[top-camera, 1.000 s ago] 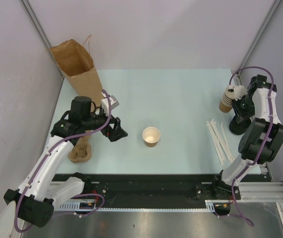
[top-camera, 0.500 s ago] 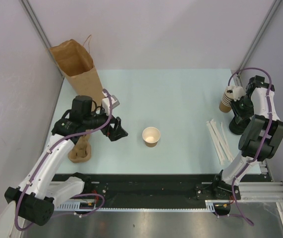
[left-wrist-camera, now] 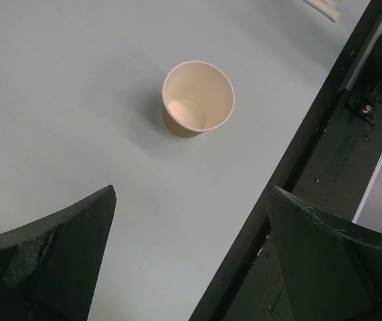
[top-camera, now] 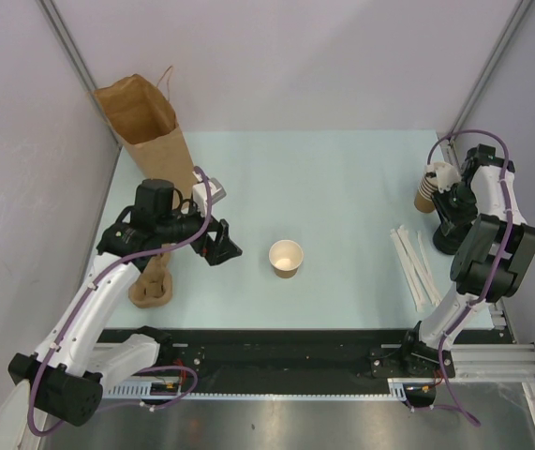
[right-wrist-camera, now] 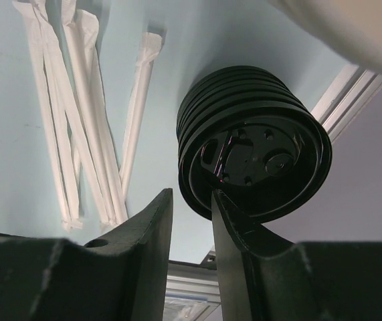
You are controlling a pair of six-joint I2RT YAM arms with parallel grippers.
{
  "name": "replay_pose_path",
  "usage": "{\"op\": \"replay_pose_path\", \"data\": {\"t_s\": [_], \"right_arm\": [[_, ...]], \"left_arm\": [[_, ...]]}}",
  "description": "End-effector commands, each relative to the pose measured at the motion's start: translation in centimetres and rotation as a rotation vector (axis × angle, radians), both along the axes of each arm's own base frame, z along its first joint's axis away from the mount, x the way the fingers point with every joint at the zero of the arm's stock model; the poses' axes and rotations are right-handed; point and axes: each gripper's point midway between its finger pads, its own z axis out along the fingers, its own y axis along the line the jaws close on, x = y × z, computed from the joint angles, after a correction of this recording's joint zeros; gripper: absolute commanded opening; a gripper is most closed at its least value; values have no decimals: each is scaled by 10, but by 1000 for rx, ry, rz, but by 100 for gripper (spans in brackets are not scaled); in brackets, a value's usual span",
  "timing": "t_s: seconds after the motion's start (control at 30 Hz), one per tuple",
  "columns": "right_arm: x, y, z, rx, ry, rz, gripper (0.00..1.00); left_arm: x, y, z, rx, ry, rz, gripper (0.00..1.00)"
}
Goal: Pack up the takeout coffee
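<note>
My left gripper [left-wrist-camera: 191,200] stands as wide as it goes and holds nothing. It hovers over the pale table [top-camera: 342,169]. The paper cup [left-wrist-camera: 197,99] stands upright ahead of it, apart from both fingers and mouth open, near the middle of the table.

My right gripper [right-wrist-camera: 192,200] has its jaws drawn narrow, with a slim gap between them. Its tips sit at the lower edge of a stack of black lids [right-wrist-camera: 254,157]. The top lid's rim dips toward that gap, and I cannot tell whether I am pinching it or only touching it.

I count one lone cup, one brown paper bag [top-camera: 143,122] at the far left corner, and one cardboard carrier [top-camera: 151,287], half hidden under my left arm. The stack of cups [top-camera: 425,191] is partly covered by my right wrist. The lids number six or seven, their edges too close to count surely. The wrapped straws [right-wrist-camera: 77,114] overlap, so I count about five.
</note>
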Motion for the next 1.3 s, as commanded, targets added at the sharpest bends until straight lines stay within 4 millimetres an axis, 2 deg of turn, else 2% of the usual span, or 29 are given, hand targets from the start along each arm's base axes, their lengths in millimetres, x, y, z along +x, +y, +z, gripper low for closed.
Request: {"op": "replay_pose_path", "data": {"t_s": [0.0, 0.7, 0.9, 1.27], "right_arm": [[4, -1, -4, -19, 3, 18, 35], [4, -4, -14, -28, 15, 19, 36], [4, -4, -14, -32, 15, 21, 32], [5, -6, -18, -34, 22, 17, 30]], "left_arm": [[5, -3, 17, -9, -61, -19, 100], [5, -4, 16, -10, -58, -19, 100], [7, -4, 16, -10, -57, -15, 99], [8, -5, 17, -13, -57, -15, 99]]}}
